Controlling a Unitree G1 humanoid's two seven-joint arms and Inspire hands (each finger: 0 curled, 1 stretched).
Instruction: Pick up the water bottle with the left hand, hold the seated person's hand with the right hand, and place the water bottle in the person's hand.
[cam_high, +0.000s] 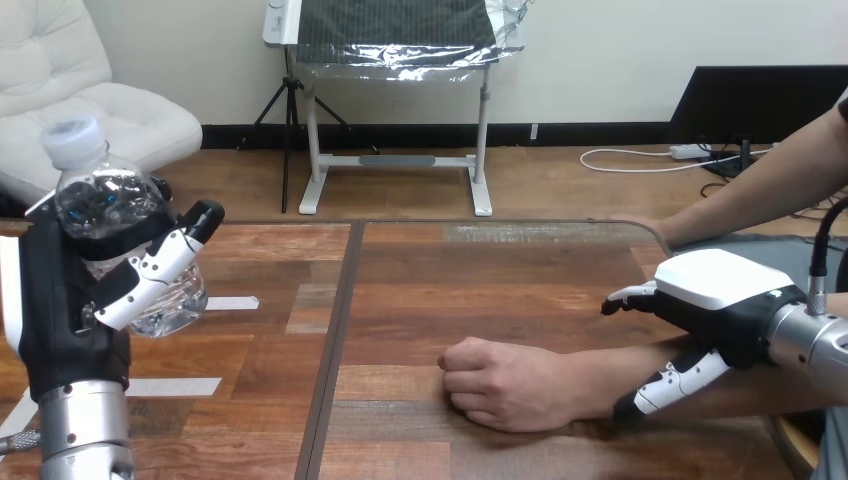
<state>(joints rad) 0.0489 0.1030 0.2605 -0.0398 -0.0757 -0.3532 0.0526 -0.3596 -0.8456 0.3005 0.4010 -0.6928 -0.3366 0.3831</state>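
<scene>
The left hand (55, 300) is closed round the bottle (100, 200): the thumb crosses the near side of the clear body, dark fingertips show past its far side, and the black palm backs it. The bottle rides on top of the upright silver forearm, white cap (72, 140) uppermost and leaning a little away from the fist (510, 385). It is well to the left of the fist and touches nothing but the hand.

The right hand (720, 280) sits just right of the fist, straddling the person's wrist (590, 395). Its fingers (630, 297) reach loosely out over the far side of the wrist with bare wood showing between them and the skin, so the hand is not closed. Its thumb runs down across the near side of the forearm toward the fist; whether it presses there I cannot tell.

The fist lies knuckles-left on the table (420, 300), curled, with nothing in it. The person's other hand (650, 232) rests beyond the fist and a little to its right, at the table's far edge. A dark seam (335, 340) runs down the table left of the fist. Two white tape strips (230, 302) lie farther left still, near the bottle's lower end.
</scene>
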